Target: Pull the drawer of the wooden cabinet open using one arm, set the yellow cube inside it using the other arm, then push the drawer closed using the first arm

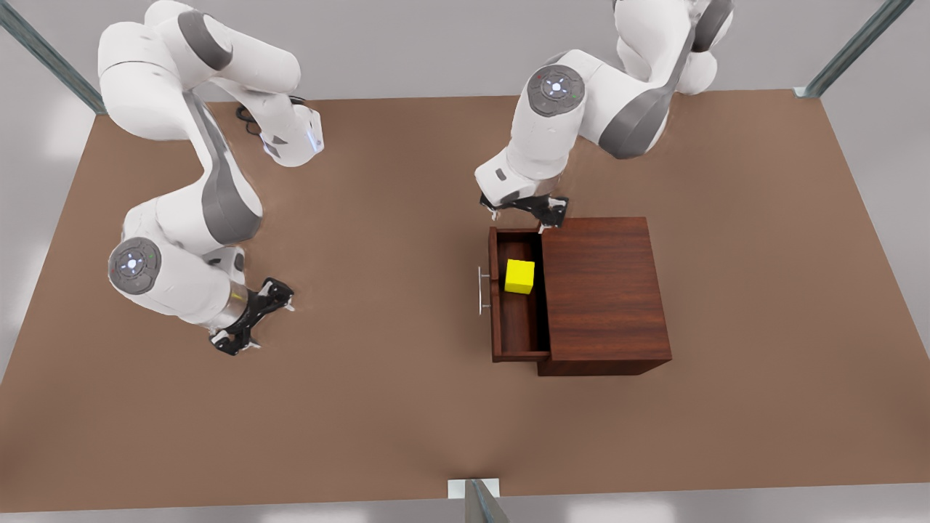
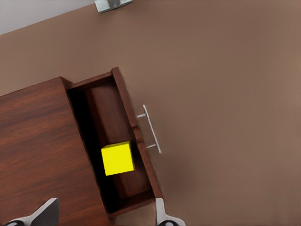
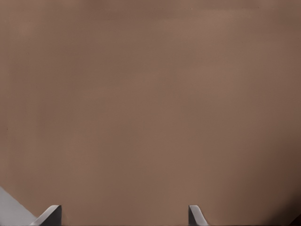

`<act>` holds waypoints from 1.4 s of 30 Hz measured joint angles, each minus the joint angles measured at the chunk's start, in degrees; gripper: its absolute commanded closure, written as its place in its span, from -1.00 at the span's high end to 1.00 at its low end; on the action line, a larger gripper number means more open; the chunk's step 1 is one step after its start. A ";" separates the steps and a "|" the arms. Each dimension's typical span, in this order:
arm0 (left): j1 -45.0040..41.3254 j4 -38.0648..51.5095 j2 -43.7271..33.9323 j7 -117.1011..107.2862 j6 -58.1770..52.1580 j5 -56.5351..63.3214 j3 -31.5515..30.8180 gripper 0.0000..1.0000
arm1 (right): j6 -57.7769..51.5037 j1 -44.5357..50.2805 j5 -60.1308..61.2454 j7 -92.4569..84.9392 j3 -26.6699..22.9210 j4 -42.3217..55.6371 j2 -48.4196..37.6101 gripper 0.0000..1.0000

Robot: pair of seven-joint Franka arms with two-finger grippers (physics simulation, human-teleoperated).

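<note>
Brown tabletop (image 1: 407, 407) carries both arms and the wooden cabinet (image 1: 603, 290). Left tool (image 1: 524, 206), fingers spread and empty, hovers just above the far end of the drawer (image 1: 517, 323), beside the cabinet's corner. That drawer stands pulled out toward the front view's left, silver handle (image 1: 482, 290) outward, with the yellow cube (image 1: 519, 276) resting inside. Right tool (image 1: 251, 318), likewise open and empty, waits over bare tabletop, well apart from the cabinet.
</note>
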 measured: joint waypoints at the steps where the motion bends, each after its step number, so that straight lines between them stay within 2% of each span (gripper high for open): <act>1: -1.78 2.07 2.46 -3.20 1.07 0.07 -0.05 1.00 | -0.65 15.62 4.12 -6.16 -23.88 -1.30 -0.43 1.00; 2: -2.92 4.96 5.41 -6.25 2.25 0.61 0.02 1.00 | -0.01 25.77 6.87 -13.27 -38.66 -4.49 -1.13 1.00; 3: -3.76 7.01 7.90 -9.14 3.38 1.70 -0.05 1.00 | 0.38 28.64 7.73 -20.20 -43.89 -6.25 -2.65 1.00; 4: -4.70 8.06 9.75 -11.90 4.35 2.65 -0.02 1.00 | 0.34 22.42 6.85 -26.74 -37.99 -6.46 -3.67 1.00; 5: -5.41 8.60 11.30 -14.59 5.19 3.39 -0.04 1.00 | -0.20 12.44 4.52 -32.73 -26.36 -6.22 -4.20 1.00; 6: -6.10 8.88 13.04 -17.25 6.28 4.15 0.03 1.00 | -0.78 4.76 2.71 -38.55 -16.83 -6.62 -4.90 1.00; 7: -6.62 9.02 14.87 -19.89 7.67 4.82 0.08 1.00 | -1.16 2.57 2.41 -44.31 -14.42 -8.30 -6.00 1.00; 10: -7.23 9.07 19.45 -26.94 11.84 6.76 0.26 1.00 | -1.57 9.59 4.63 -60.18 -23.59 -13.04 -8.10 1.00; 12: -7.28 8.86 21.42 -30.99 14.11 7.62 0.27 1.00 | -2.18 11.07 5.48 -69.08 -25.46 -13.48 -7.93 1.00; 19: -7.72 8.34 27.22 -41.45 21.54 9.37 0.07 1.00 | -4.35 12.00 6.71 -93.48 -25.83 -13.65 -6.74 1.00; 26: -7.94 7.22 30.38 -47.12 25.60 14.26 0.24 1.00 | -5.50 12.08 6.86 -110.13 -25.75 -13.95 -6.29 1.00; 35: -7.84 -3.12 24.99 -50.14 27.08 16.84 0.36 1.00 | -5.95 12.00 6.94 -123.83 -25.82 -14.01 -6.27 1.00; 42: -7.00 -6.59 22.77 -50.66 27.40 17.09 1.22 1.00 | -6.07 11.99 6.91 -130.62 -25.80 -13.94 -6.27 1.00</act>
